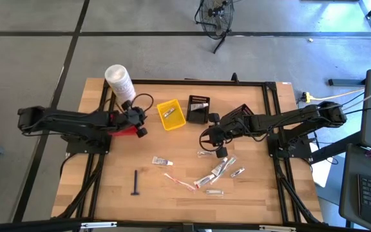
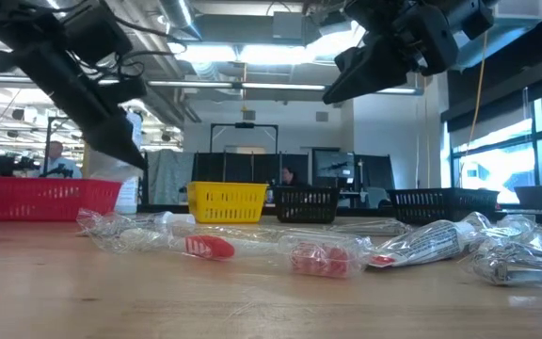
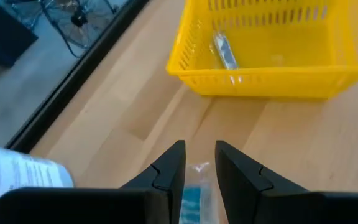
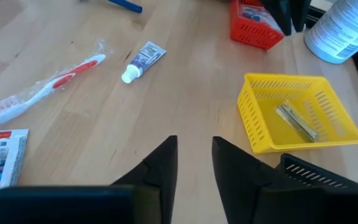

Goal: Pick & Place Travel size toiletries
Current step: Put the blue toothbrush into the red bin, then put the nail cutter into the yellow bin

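The toiletries lie loose on the near half of the table: a small white tube [image 1: 161, 161] [image 4: 143, 61], a clear-wrapped red-and-white toothbrush [image 1: 180, 182] [image 4: 42, 87], a dark razor [image 1: 136, 182] and a cluster of silvery tubes and sachets [image 1: 219, 169]. My left gripper [image 1: 139, 127] [image 3: 199, 146] hangs beside the red basket [image 1: 126, 131] [image 4: 253, 31], shut on a clear-wrapped sachet [image 3: 192, 190]. My right gripper [image 1: 210, 138] [image 4: 195, 142] hovers above the table between the black basket [image 1: 198, 109] and the cluster, narrowly open, with nothing between its fingers. My left gripper pinches the small clear-wrapped sachet with a teal patch [image 3: 194, 180] between its two fingers. The fingers slant down from the table's left side. The sachet is lifted clear of the table; most of it is hidden behind the gripper's body.
A yellow basket [image 1: 171, 115] [image 3: 272, 56] holds one silvery tube [image 4: 297, 121]. A big white tub [image 1: 119, 80] stands at the far left, just behind my left arm. The red basket holds some items. A black frame [image 1: 272, 96] runs around the table.
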You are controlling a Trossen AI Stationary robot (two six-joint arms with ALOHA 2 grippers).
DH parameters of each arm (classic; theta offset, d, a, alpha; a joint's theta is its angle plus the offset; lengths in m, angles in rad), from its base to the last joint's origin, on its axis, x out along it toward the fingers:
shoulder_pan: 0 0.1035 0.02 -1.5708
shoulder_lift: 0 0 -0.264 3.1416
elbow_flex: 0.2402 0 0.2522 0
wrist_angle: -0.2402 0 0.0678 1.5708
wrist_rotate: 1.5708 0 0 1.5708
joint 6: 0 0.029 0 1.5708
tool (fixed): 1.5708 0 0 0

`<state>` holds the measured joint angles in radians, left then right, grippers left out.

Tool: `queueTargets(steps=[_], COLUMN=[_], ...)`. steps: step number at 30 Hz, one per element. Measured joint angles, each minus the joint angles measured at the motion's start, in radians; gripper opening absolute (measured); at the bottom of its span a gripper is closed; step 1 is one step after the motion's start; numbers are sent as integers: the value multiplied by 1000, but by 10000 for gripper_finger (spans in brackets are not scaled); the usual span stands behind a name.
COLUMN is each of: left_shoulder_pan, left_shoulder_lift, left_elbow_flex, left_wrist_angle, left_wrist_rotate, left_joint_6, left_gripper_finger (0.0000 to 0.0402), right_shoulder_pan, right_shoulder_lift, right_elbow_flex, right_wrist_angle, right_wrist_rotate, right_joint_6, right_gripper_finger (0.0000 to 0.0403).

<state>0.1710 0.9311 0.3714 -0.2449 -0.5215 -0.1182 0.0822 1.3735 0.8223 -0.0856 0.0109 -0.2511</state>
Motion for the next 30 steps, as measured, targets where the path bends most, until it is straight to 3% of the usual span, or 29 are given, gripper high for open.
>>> queueTargets(steps=[11, 14, 18, 24, 30], left_shoulder_pan=[-121, -180, -277, -408, -496], left_shoulder_lift=[-155, -151, -94, 47, 237], left_elbow_flex=[0, 0, 0, 0, 0], left_wrist_angle=[198, 299, 409, 479, 607], left_wrist_rotate=[10, 65, 101, -33, -52], left_joint_6=[34, 10, 8, -3, -59], left_gripper_finger=[84, 84, 84, 84, 84], right_shoulder_pan=[0, 0, 0, 0, 0], right_shoulder_lift=[0, 0, 0, 0, 0], right_elbow_flex=[0, 0, 0, 0, 0], right_wrist_angle=[0, 0, 0, 0, 0], right_wrist_rotate=[0, -1, -3, -3, -3], right_joint_6=[40, 64, 84, 92, 95], right_gripper_finger=[88, 90, 100, 112, 116])
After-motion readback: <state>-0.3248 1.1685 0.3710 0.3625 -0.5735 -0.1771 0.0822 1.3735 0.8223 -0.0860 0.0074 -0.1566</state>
